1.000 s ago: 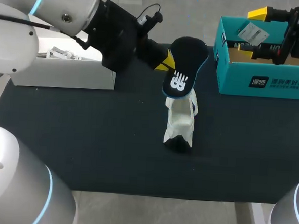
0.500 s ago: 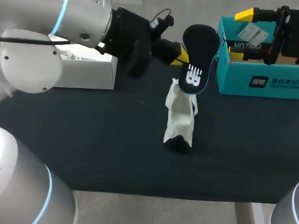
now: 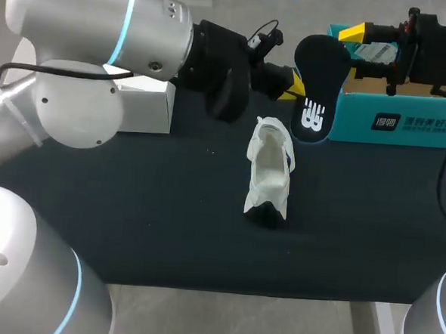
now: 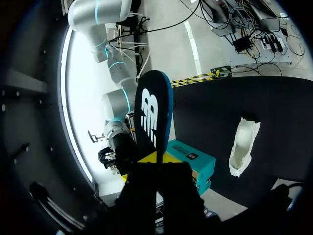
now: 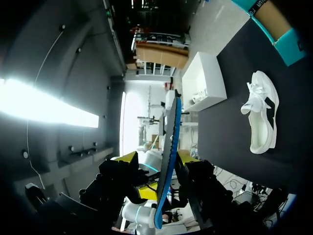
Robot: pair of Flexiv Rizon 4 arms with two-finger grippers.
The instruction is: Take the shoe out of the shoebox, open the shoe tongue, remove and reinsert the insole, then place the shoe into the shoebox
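Insole (image 3: 317,89) hangs above the table near the shoebox (image 3: 392,123), clamped in my left gripper (image 3: 292,84). Right gripper's (image 3: 357,50) 2 fingers seem apart around it. It's light, floppy foam, so pinch the edges.

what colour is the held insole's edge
Bright blue, on the flat black insole; best seen in the right wrist view.

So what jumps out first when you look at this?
The dark insole with a white logo, held up in the air by the left gripper, near the teal shoebox at the far right. A white shoe lies in the middle of the dark table.
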